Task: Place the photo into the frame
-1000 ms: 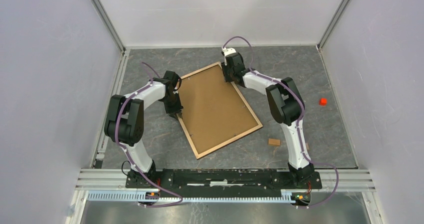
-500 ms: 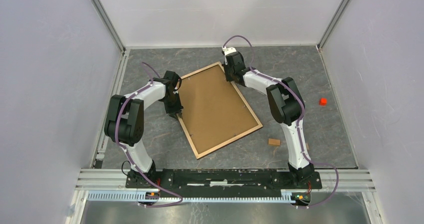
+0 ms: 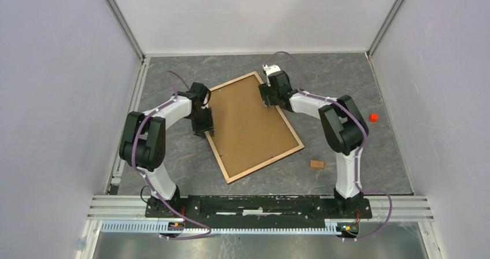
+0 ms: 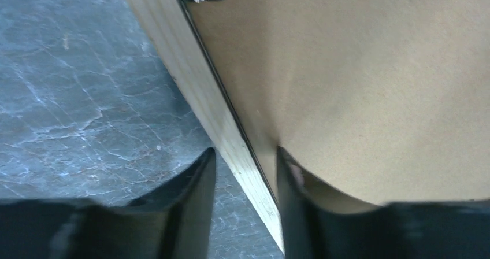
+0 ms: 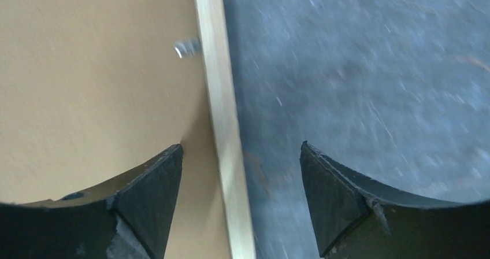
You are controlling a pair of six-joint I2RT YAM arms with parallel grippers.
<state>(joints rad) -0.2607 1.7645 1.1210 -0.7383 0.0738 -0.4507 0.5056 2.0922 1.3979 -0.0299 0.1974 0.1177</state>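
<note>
Frame (image 4: 205,97): thin-rimmed light-wood rectangle, lying back up, plain brown backing board (image 3: 248,123) inside.
Left gripper (image 4: 242,155): narrowly parted, astride frame's left rim.
Right gripper (image 5: 240,149): wide, astride frame's right rim.

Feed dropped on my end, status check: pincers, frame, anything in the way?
Left pincer open astride the frame rim. Right pincer open astride opposite rim. Backing board faces up; photo unseen. Nothing blocking.

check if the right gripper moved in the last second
yes, the right gripper slid nearer the arm bases and slightly right, away from the frame far corner
</note>
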